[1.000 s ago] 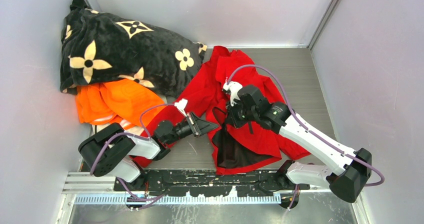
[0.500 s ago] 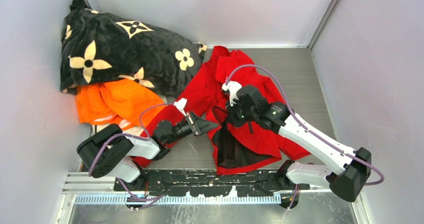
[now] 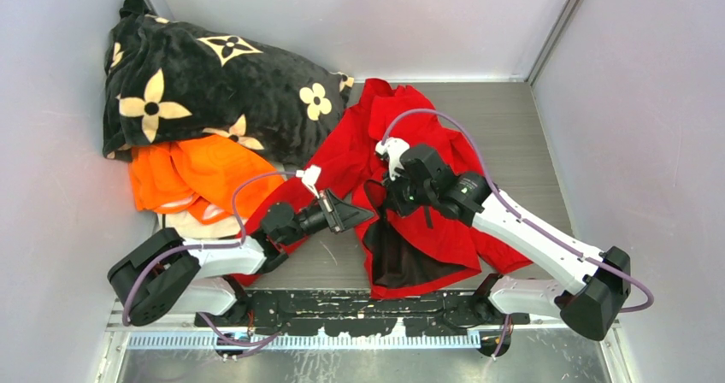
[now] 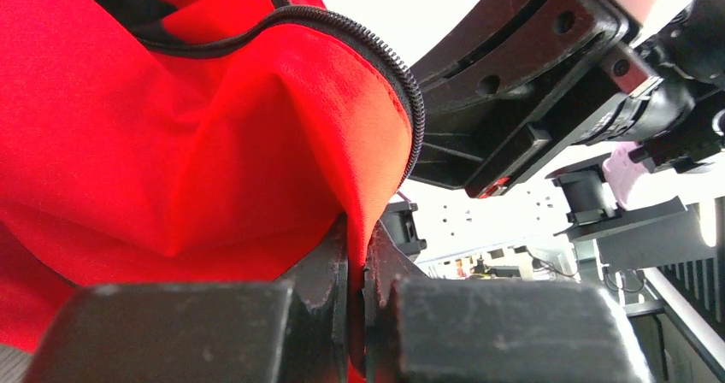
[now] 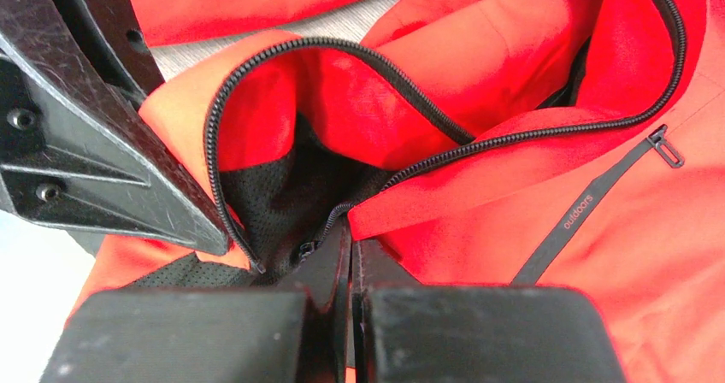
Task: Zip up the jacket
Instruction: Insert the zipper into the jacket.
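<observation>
The red jacket [image 3: 445, 233] lies open in the middle of the table, its dark lining [image 3: 397, 259] showing. My left gripper [image 3: 366, 215] is shut on a fold of the jacket's front edge; in the left wrist view the red cloth [image 4: 214, 144] runs down between the tips of the gripper [image 4: 359, 242], and the zip teeth [image 4: 412, 101] curve over it. Just right of it, my right gripper [image 3: 389, 205] is shut on the other zip edge. In the right wrist view the gripper [image 5: 350, 229] clamps the zip tape beside the slider [image 5: 306, 248]. The two rows of teeth [image 5: 513, 135] stand apart.
A black flower-patterned blanket [image 3: 205, 84] is heaped at the back left, with an orange garment [image 3: 192, 173] in front of it. Grey walls close in the left, back and right. The pocket slit [image 5: 590, 203] shows in the right wrist view, as does a left finger [image 5: 103, 144].
The left arm's elbow has swung down and to the left. Both grippers have barely moved, still shut on the jacket.
</observation>
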Robot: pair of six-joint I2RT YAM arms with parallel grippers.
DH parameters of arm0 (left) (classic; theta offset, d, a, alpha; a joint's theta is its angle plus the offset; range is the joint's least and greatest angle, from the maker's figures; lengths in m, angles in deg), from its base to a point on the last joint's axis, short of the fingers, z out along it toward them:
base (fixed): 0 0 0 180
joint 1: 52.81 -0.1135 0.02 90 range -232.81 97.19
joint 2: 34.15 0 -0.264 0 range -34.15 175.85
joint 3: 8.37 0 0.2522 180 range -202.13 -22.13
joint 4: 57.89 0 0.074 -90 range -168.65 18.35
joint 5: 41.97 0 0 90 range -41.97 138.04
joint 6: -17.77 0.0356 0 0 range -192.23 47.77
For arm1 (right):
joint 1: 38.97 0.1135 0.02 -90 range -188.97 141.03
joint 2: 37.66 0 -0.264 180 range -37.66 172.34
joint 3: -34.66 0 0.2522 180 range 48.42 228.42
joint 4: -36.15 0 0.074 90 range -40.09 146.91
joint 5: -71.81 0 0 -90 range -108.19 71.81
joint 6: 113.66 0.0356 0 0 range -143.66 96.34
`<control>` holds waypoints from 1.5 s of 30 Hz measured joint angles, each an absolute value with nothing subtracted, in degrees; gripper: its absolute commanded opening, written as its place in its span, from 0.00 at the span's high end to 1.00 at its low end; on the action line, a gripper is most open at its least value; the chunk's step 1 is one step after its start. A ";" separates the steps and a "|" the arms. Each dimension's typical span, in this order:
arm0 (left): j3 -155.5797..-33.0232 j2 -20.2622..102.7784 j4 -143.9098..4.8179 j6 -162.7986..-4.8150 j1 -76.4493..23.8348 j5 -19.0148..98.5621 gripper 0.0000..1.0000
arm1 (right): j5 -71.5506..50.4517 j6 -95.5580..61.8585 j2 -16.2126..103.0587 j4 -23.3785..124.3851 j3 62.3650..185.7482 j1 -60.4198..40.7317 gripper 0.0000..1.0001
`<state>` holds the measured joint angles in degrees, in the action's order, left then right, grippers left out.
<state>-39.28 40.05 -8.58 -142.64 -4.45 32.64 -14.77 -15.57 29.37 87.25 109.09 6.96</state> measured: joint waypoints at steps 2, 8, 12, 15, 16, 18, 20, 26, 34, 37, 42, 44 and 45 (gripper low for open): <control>-39.61 39.48 -10.48 -141.90 -4.19 32.70 0.97 | -14.86 -15.54 29.39 87.25 109.28 6.96 0.99; -40.00 37.27 -15.62 -140.06 -3.66 33.58 0.97 | -14.92 -15.26 29.48 87.25 109.30 6.96 0.99; -40.02 36.33 -17.24 -139.21 -3.62 34.25 0.97 | -14.92 -14.93 29.50 87.25 109.30 6.96 0.99; -40.22 36.31 -18.15 -139.16 -3.57 34.69 0.97 | -14.90 -14.69 29.50 87.25 109.30 6.96 0.99; -40.37 36.31 -18.50 -139.16 -3.57 34.84 0.98 | -14.90 -14.67 29.50 87.25 109.30 6.96 0.99; -40.79 36.33 -18.88 -139.12 -3.55 35.02 0.98 | -14.90 -14.56 29.50 87.25 109.30 6.96 0.99; -41.05 36.33 -18.85 -139.08 -3.53 35.06 0.98 | -14.90 -14.50 29.50 87.25 109.30 6.96 0.99; -41.12 36.31 -18.92 -139.03 -3.53 35.50 0.98 | -14.90 -14.43 29.50 87.25 109.30 7.01 0.99; -41.16 36.33 -19.68 -139.01 -3.31 36.40 0.98 | -14.90 -14.23 29.50 87.25 109.30 7.07 0.99; -41.36 36.33 -19.77 -139.01 -3.29 36.55 0.98 | -14.90 -14.23 29.50 87.25 109.30 7.11 0.99; -41.84 36.33 -19.90 -138.99 -3.14 37.07 0.98 | -14.90 -14.06 29.50 87.25 109.30 7.22 0.99; -41.84 36.33 -20.10 -138.99 -3.01 37.18 0.98 | -14.90 -14.01 29.50 87.23 109.30 7.22 0.99; -41.84 36.35 -20.17 -138.99 -2.98 37.27 0.98 | -14.90 -13.99 29.50 87.23 109.30 7.22 0.99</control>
<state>-41.84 36.35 -20.17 -138.99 -2.98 37.27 -14.90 -13.99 29.50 87.23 109.30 7.22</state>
